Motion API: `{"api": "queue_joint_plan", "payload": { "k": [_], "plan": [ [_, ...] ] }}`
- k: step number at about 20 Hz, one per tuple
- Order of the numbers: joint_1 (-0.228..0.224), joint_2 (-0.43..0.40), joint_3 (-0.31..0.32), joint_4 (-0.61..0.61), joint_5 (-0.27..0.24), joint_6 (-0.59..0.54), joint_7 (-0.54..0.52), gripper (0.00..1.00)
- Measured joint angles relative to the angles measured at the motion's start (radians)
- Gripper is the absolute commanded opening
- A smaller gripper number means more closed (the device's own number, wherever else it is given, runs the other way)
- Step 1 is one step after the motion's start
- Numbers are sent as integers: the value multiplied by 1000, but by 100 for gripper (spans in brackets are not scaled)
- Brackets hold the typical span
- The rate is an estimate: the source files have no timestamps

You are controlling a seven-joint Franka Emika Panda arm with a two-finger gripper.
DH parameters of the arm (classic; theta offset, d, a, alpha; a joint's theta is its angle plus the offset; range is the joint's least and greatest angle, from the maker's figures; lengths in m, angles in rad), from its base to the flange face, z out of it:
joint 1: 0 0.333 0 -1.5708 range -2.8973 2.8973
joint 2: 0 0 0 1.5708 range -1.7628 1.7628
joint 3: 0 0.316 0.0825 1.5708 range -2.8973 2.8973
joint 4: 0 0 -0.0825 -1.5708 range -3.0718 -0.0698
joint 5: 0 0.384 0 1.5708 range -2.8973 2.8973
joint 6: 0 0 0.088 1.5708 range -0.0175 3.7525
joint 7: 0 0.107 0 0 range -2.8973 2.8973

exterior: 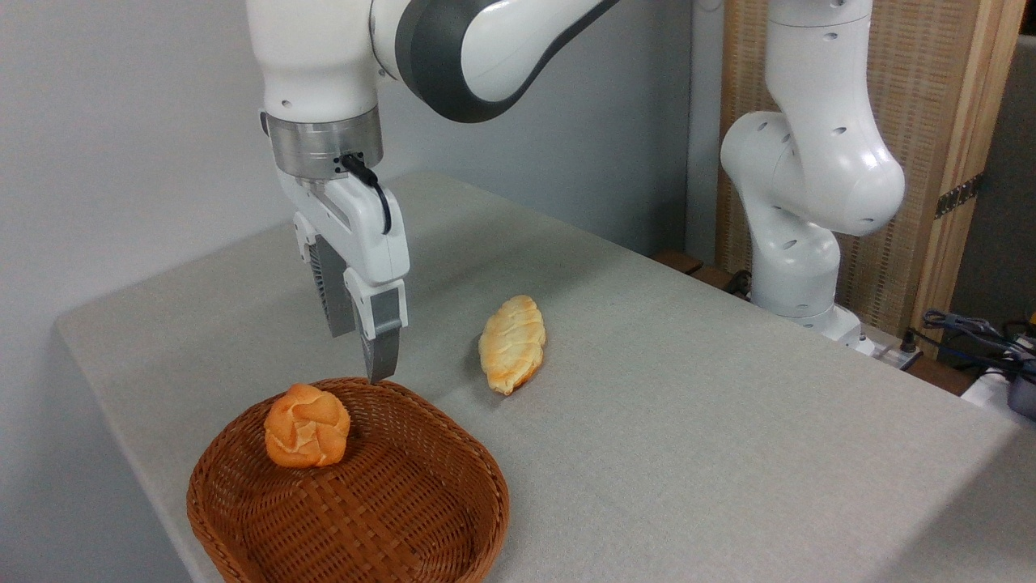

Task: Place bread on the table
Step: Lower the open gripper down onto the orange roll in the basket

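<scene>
The bread (307,425), a small orange-golden knotted bun, lies inside a brown wicker basket (477,478), close to its far-left wall. The basket stands on the light-grey table (712,421) near the front-left corner. My gripper (361,355) hangs pointing down just above the basket's far rim, up and to the right of the bread and not touching it. Its fingers (380,356) stand apart with nothing between them.
A paler, longer oval loaf (511,343) with a scored top lies on the table right of the gripper. The arm's white base (797,267) stands at the table's far right edge. Cables (971,332) lie beyond it.
</scene>
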Motion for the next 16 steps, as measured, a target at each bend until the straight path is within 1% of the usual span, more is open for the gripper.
{"api": "queue_joint_plan", "payload": {
  "k": [5,9,12,16],
  "plan": [
    [0,2,0,0,0,8,0,100],
    [-2,32,-1,-2,0,96,0,100],
    [-3,74,-3,-3,0,149,0,100],
    [-8,122,-25,-3,0,204,0,100]
  ]
}}
